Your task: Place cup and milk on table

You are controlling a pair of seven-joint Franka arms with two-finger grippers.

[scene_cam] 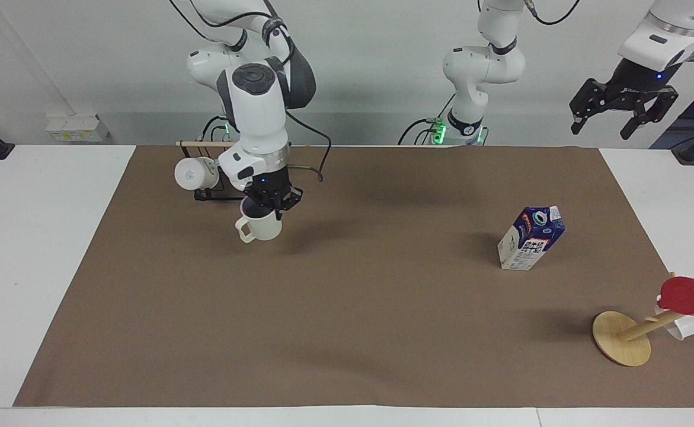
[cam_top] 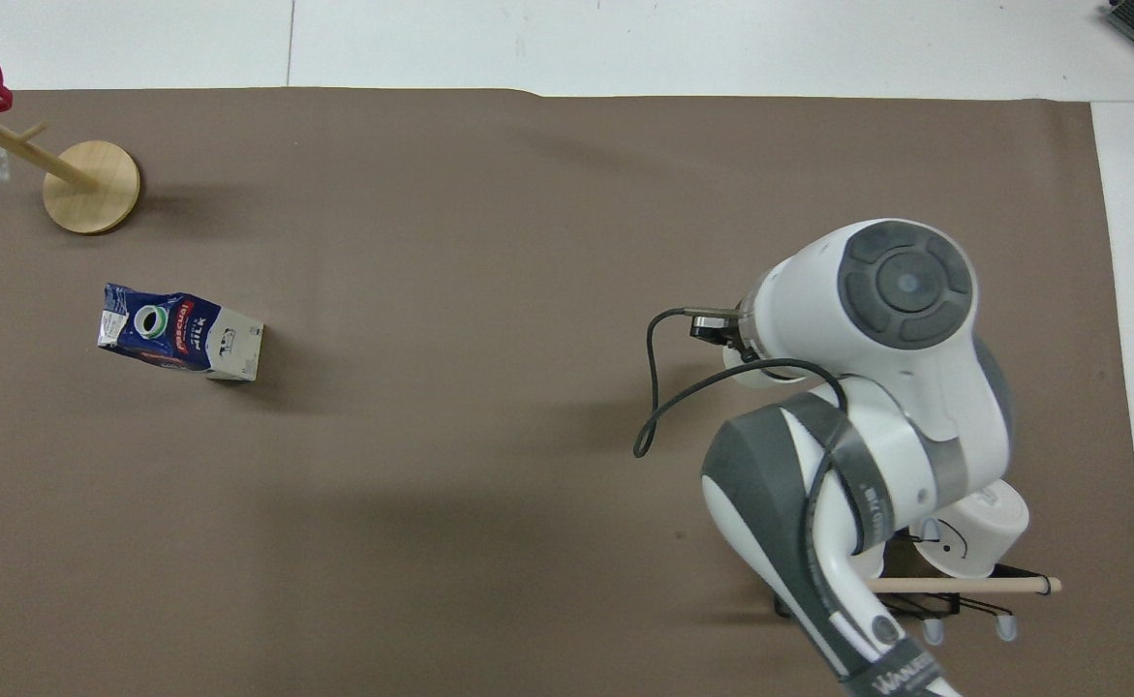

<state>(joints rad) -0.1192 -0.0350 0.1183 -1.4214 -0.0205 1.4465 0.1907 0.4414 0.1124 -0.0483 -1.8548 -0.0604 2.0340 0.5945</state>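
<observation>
My right gripper is shut on the rim of the cream-beige cup and holds it upright a little above the brown sheet of the table, beside the mug rack. In the overhead view the arm hides most of the gripper and only an edge of the cup shows over the table. The milk stands on the sheet toward the left arm's end, and also shows in the overhead view. My left gripper waits open and empty, high past that end of the table.
A black wire rack with white mugs stands near the right arm's base; one mug shows in the overhead view. A wooden mug tree with a red cup stands at the left arm's end, farther from the robots than the milk.
</observation>
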